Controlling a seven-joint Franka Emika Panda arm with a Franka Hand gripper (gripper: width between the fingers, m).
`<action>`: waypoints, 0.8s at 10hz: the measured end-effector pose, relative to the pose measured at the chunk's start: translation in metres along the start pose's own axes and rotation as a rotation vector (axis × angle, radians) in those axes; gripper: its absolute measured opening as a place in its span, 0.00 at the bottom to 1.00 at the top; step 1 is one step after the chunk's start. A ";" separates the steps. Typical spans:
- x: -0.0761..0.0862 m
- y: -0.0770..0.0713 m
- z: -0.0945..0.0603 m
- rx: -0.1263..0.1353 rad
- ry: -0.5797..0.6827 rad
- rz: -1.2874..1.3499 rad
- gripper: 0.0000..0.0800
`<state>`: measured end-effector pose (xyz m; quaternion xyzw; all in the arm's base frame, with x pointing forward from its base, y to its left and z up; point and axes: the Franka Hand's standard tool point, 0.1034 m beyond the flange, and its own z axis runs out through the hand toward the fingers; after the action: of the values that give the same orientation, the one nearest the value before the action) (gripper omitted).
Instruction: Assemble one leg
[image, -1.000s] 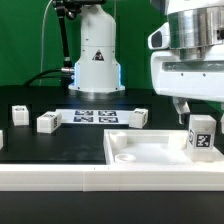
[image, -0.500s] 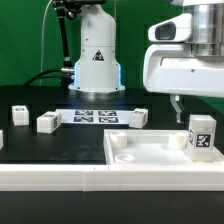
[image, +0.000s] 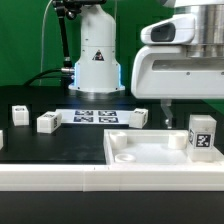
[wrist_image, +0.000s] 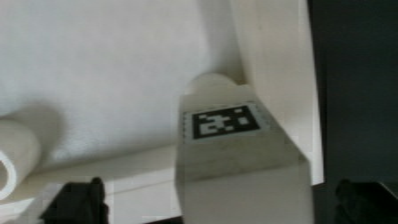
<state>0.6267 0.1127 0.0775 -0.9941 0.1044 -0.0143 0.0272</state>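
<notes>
A leg (image: 201, 135), a white post with a marker tag facing front, stands upright on the right corner of the large white panel (image: 140, 150). My gripper (image: 168, 112) hangs just above and beside it, with only one finger showing in the exterior view. In the wrist view the leg (wrist_image: 231, 140) lies between my dark fingertips (wrist_image: 75, 200), with a gap on each side. My gripper (wrist_image: 215, 205) is open and touches nothing.
Four more pieces (image: 19, 114), (image: 47, 122), (image: 136, 117) lie on the black table behind the panel. The marker board (image: 95, 116) lies between them. The arm's white base (image: 95, 55) stands at the back.
My gripper has shifted toward the exterior view's left. The leg stays upright on the panel's corner.
</notes>
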 end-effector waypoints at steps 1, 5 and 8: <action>-0.001 0.000 0.000 0.000 -0.001 0.005 0.81; -0.001 0.000 0.000 0.000 -0.001 0.005 0.53; -0.001 0.000 0.000 0.000 -0.001 0.022 0.36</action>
<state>0.6261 0.1130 0.0770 -0.9928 0.1155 -0.0135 0.0275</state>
